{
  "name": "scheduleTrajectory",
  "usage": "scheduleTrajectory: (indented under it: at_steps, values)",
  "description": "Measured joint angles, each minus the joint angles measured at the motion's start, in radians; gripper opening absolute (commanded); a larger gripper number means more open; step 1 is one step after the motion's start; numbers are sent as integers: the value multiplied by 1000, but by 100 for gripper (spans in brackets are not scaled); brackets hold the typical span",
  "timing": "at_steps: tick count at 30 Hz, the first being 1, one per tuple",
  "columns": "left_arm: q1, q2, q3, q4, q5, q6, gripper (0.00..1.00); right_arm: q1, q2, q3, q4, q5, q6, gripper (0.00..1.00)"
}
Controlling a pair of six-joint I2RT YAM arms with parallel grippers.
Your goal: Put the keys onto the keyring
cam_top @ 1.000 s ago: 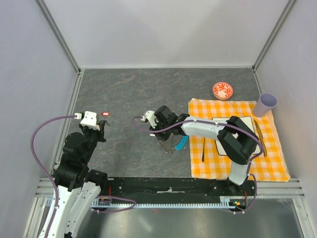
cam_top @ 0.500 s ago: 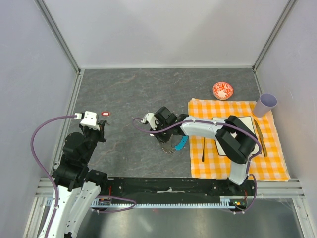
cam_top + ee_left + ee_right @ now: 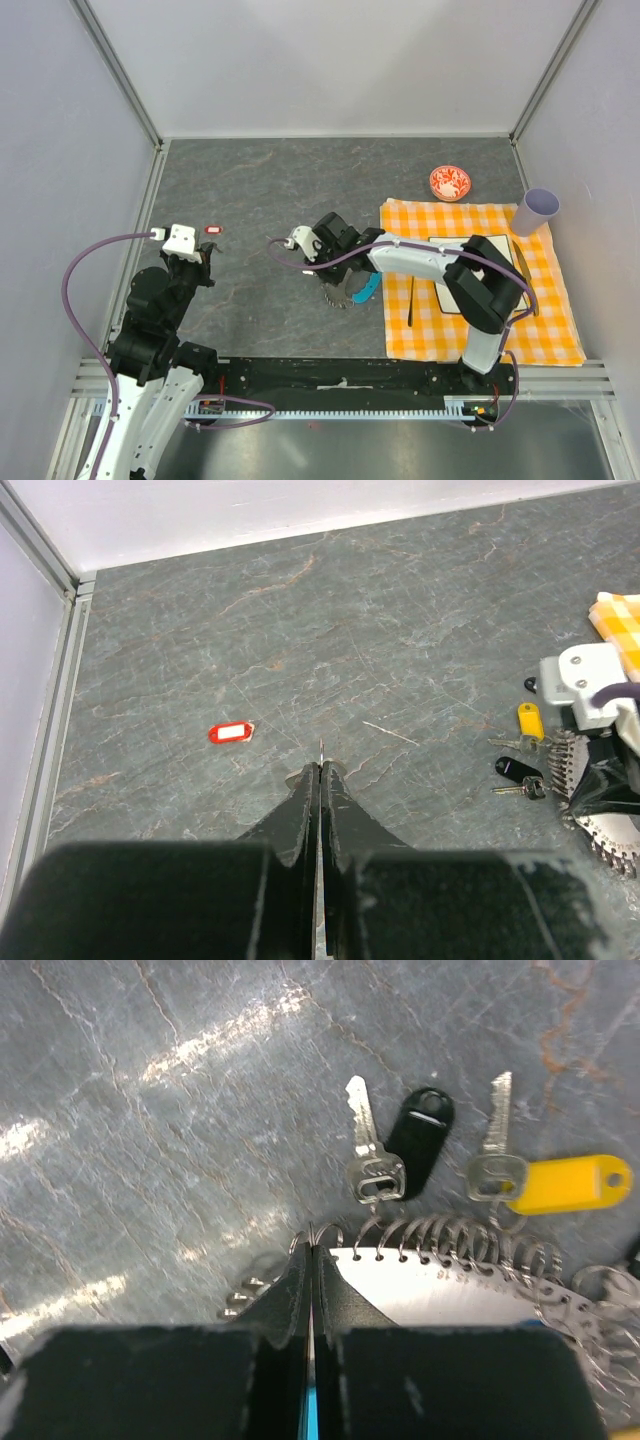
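The keyring (image 3: 470,1290) is a pale plate edged with many small wire loops, with a cyan strap (image 3: 367,289) on it. My right gripper (image 3: 311,1250) is shut on its left end, cyan showing between the fingers. Two keys lie just beyond the loops, one (image 3: 372,1155) with a black tag and one (image 3: 495,1150) with a yellow tag (image 3: 565,1182). In the left wrist view the same keys (image 3: 520,780) lie beside the keyring (image 3: 590,805). My left gripper (image 3: 321,767) is shut at the far left, apart from them, with a thin metal sliver poking from its tips.
A red tag (image 3: 230,732) lies on the grey table (image 3: 250,190) just ahead of the left gripper (image 3: 203,257). An orange checked cloth (image 3: 540,330) at the right carries dark cutlery (image 3: 411,300). A red-and-white bowl (image 3: 450,183) and a lilac cup (image 3: 540,208) stand behind it.
The right gripper's fingers have closed on the keyring's left end. The left arm has not moved.
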Motion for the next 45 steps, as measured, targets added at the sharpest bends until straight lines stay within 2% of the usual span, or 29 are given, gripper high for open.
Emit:
scheduleTrajectory:
  at_steps: [5, 10, 15, 21, 25, 35, 45]
  values:
    - [0, 0, 0, 0, 0, 0, 2, 16, -103, -21, -6, 67, -78, 0]
    - [0, -7, 0, 0, 0, 0, 2, 68, -215, -105, 94, 150, -207, 0]
    - [0, -9, 0, 2, 0, 0, 2, 89, -220, -168, 172, 154, -267, 0]
    - [0, -11, -2, 4, 0, 0, 2, 89, -179, -221, 256, 113, -253, 1]
    - [0, -11, -3, 6, 0, 0, 2, 89, -138, -244, 284, 95, -224, 9]
    - [0, -11, -5, 7, 1, 0, 2, 90, -119, -245, 260, 67, -164, 39]
    - [0, -11, -5, 7, 2, 0, 2, 90, -136, -245, 197, 60, -139, 41]
